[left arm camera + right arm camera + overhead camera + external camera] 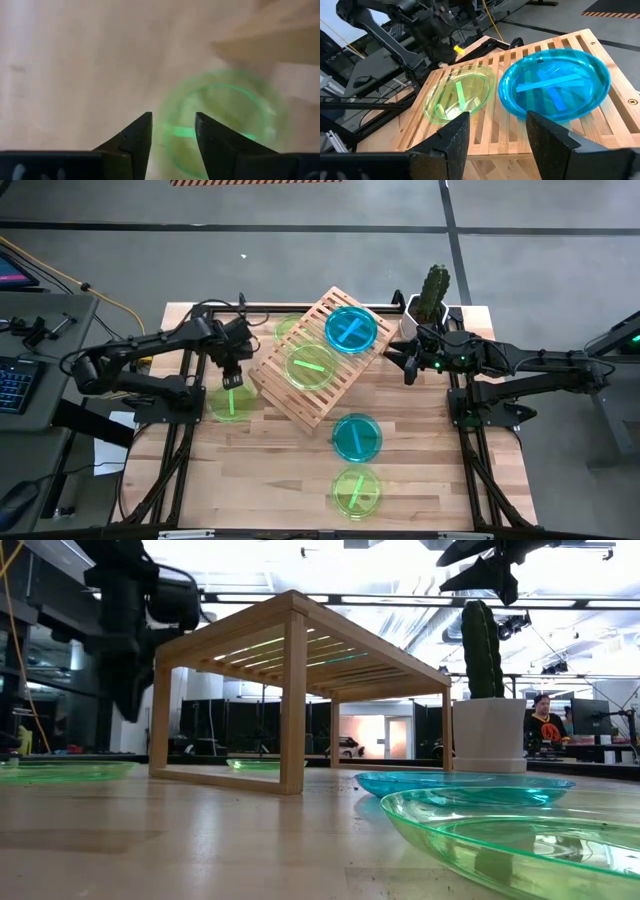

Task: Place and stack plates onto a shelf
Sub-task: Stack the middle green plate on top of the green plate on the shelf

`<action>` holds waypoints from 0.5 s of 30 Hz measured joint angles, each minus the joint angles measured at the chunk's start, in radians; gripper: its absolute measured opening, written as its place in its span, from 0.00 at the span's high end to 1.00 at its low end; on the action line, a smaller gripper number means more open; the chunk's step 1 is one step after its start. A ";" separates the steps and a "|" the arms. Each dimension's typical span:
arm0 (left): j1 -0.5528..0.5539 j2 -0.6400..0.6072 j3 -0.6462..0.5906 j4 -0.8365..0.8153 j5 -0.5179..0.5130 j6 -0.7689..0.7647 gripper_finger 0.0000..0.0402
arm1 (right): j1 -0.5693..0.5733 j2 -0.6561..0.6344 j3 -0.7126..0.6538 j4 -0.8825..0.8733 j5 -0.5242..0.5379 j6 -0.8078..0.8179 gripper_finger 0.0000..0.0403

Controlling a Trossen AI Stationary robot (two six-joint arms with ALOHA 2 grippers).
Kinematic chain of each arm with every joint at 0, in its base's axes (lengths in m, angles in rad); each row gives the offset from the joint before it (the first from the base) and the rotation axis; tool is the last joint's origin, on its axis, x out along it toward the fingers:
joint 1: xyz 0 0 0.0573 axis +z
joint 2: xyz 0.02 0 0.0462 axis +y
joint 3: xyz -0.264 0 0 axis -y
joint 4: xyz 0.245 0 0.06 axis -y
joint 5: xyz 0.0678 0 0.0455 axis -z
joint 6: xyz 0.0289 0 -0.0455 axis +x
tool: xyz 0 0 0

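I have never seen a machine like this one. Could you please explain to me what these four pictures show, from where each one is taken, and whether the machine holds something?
This is a robot with two dark arms at a wooden table. One picture looks straight down, one looks level across the tabletop, and two come from cameras on the arms' wrists.

A slatted wooden shelf stands on the table, carrying two stacked blue plates and a green plate. Another green plate lies partly under the shelf. On the bare table lie a blue plate, a green plate near the front edge, and a green plate at the left. A potted cactus stands at the back.

The left gripper hovers open above that left plate. The right gripper, also open, waits beside the shelf. Neither holds anything.
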 joint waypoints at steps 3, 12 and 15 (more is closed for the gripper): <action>0.016 0.006 0.004 0.022 -0.050 0.065 0.66 | 0.000 0.000 0.000 -0.001 0.000 0.002 0.56; 0.121 0.110 0.003 0.014 0.044 0.358 0.66 | 0.000 0.000 0.000 -0.004 -0.001 0.000 0.56; 0.155 0.168 0.003 0.015 0.088 0.397 0.66 | 0.000 0.000 0.000 -0.007 -0.001 0.000 0.56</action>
